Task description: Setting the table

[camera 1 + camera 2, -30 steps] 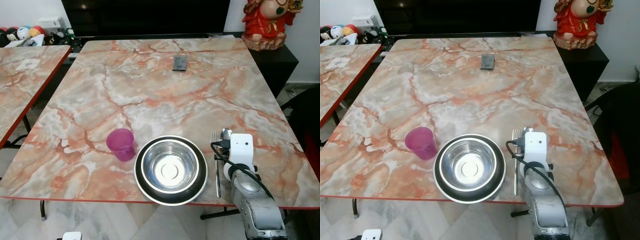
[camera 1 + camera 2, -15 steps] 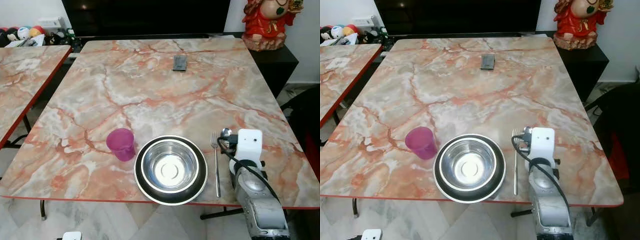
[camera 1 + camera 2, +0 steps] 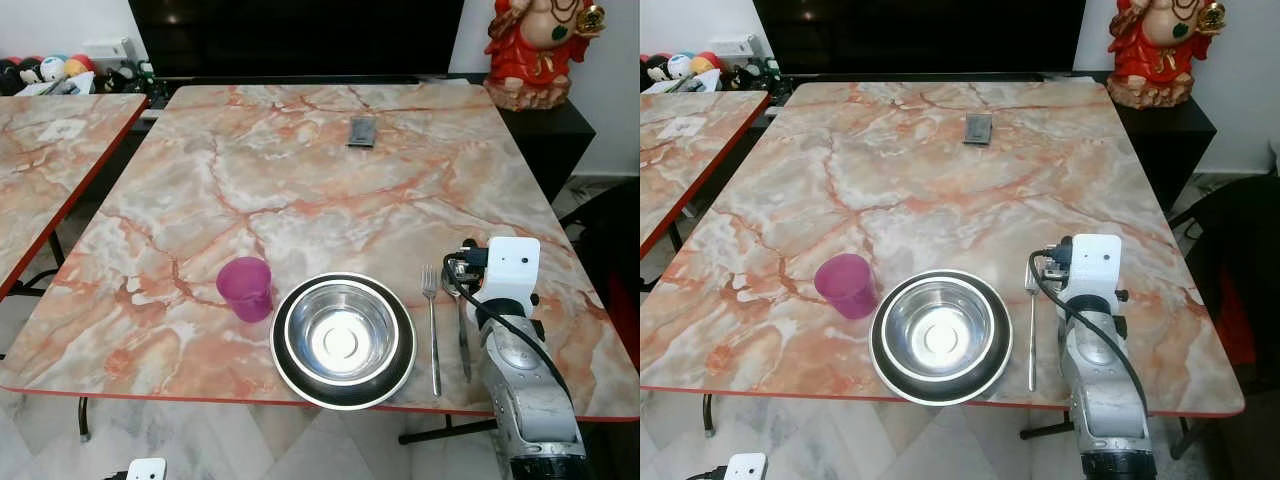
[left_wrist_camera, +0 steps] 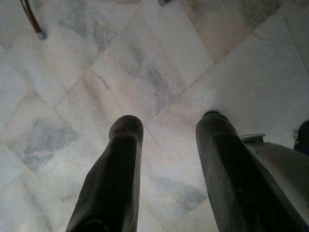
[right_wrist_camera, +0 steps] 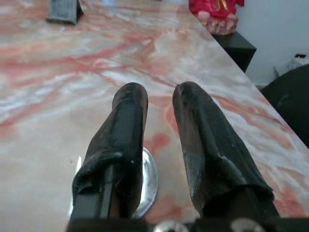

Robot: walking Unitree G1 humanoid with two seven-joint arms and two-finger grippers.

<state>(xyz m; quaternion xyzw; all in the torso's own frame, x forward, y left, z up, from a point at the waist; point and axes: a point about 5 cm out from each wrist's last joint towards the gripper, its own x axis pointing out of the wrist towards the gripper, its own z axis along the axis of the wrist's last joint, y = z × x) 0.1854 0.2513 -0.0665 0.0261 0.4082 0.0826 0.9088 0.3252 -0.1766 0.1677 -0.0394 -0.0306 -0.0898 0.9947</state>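
Spoon [image 3: 461, 318] lies flat on the marble tabletop [image 3: 330, 180] just right of the fork [image 3: 432, 325], beside the steel bowl [image 3: 341, 337]. Right gripper [image 5: 159, 104] hovers over its bowl end, fingers parted, holding nothing. Left gripper [image 4: 169, 125] hangs open above the floor [image 4: 145, 58].

No text, label, brand, number or sign can be read in any view. The small dark wedge-shaped object [image 3: 361, 131] standing far up the marble table [image 3: 300, 180] is too small and blurred to show any writing, and the paper [image 3: 60, 129] on the neighbouring table to the left of it shows no legible marks.
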